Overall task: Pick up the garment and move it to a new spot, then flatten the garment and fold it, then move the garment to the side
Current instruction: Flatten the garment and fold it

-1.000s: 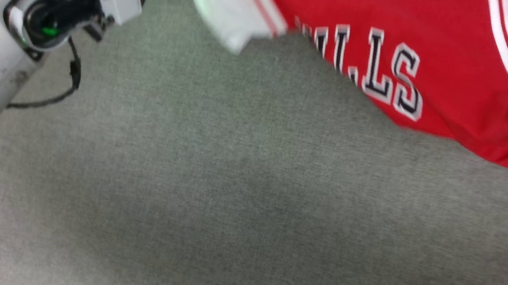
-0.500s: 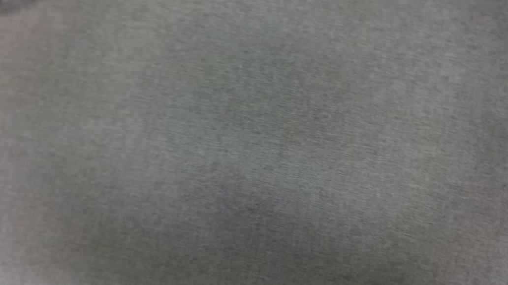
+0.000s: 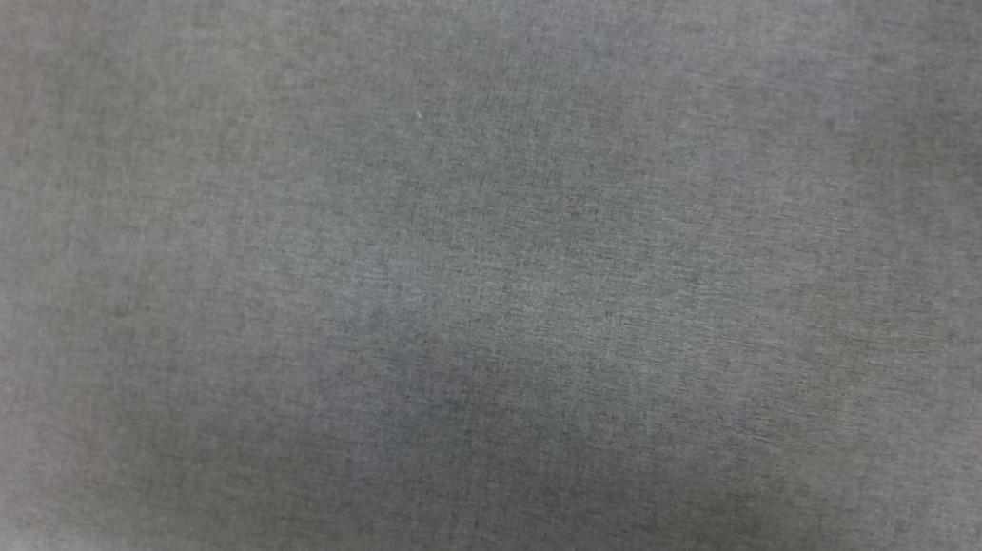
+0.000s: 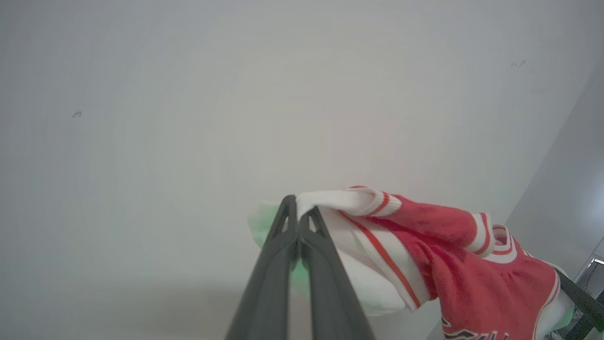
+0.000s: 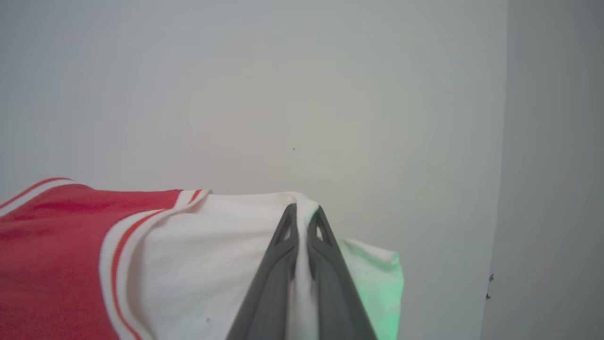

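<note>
While the left gripper is clamping one side of the shirt, the right gripper is pinching the other.

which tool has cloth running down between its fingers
The right tool: the shirt's sleeve runs down between its fingers. The left tool nips the other sleeve at the very tips.

Red garment aloft, white striped-trim sleeve at each end.

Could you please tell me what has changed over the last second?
The garment and a pale arm have left the head view's top; the head or the arms may have moved. Unchanged: the grey surface. The left gripper and right gripper are shut on its white sleeves.
</note>
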Controlling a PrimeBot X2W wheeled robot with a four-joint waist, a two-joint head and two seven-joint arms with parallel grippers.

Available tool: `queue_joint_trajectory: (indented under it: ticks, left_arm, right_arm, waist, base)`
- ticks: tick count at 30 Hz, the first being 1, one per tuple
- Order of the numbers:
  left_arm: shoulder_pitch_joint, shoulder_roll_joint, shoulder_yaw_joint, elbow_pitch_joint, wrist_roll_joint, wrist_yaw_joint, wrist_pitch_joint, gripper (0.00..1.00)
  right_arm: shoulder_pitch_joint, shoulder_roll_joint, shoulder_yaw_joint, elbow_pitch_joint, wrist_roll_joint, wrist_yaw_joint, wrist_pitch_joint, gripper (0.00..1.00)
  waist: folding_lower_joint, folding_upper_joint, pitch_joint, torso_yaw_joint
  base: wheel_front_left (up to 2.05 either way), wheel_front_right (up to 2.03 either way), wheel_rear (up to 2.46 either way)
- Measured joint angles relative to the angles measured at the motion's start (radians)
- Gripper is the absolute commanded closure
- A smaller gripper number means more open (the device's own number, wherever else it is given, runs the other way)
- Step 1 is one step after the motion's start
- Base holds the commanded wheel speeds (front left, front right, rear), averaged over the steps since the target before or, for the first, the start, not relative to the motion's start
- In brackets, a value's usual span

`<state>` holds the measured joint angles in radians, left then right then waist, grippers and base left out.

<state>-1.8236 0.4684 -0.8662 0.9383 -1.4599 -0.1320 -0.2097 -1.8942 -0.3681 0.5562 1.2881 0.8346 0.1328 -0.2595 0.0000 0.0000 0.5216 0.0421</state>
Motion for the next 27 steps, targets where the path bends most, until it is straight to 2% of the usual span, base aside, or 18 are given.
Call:
queue_joint_trajectory:
  ticks: [9,14,20,22,23,24,27]
  left_arm:
    - [0.05,0.006,-0.037,0.018,-0.003,0.0,0.033,1.0]
    - [0.074,0.006,-0.059,0.0,-0.015,0.0,0.058,1.0]
    - [0.17,0.048,-0.114,-0.137,-0.035,0.0,0.151,1.0]
    - [0.218,0.086,-0.127,-0.208,-0.051,0.0,0.173,1.0]
    - [0.266,0.132,-0.134,-0.275,-0.071,0.001,0.194,1.0]
    - [0.266,0.132,-0.134,-0.275,-0.071,0.001,0.194,1.0]
    - [0.337,0.194,-0.146,-0.387,-0.099,0.0,0.228,1.0]
  right_arm:
    - [0.029,0.02,0.024,0.002,-0.098,-0.001,0.013,1.0]
    - [0.048,0.068,0.055,0.0,-0.119,-0.001,0.05,1.0]
    - [0.166,0.075,0.136,-0.122,-0.113,-0.001,0.101,1.0]
    - [0.228,0.056,0.167,-0.19,-0.089,-0.001,0.14,1.0]
    - [0.295,0.015,0.193,-0.262,-0.057,-0.001,0.184,1.0]
    - [0.295,0.015,0.193,-0.262,-0.057,-0.001,0.184,1.0]
    - [0.391,-0.062,0.218,-0.389,-0.008,-0.001,0.247,1.0]
  waist:
    - [0.0,0.0,0.026,0.018]
    - [0.0,0.0,0.039,0.026]
    - [0.0,0.0,0.035,0.03]
    - [0.0,0.0,0.028,0.029]
    - [0.0,0.0,0.02,0.027]
    - [0.0,0.0,0.02,0.027]
    - [0.0,0.0,0.007,0.025]
  base:
    - [0.0,0.0,0.0]
    - [0.0,0.0,0.0]
    - [0.0,0.0,0.0]
    - [0.0,0.0,0.0]
    - [0.0,0.0,0.0]
    - [0.0,0.0,0.0]
    - [0.0,0.0,0.0]
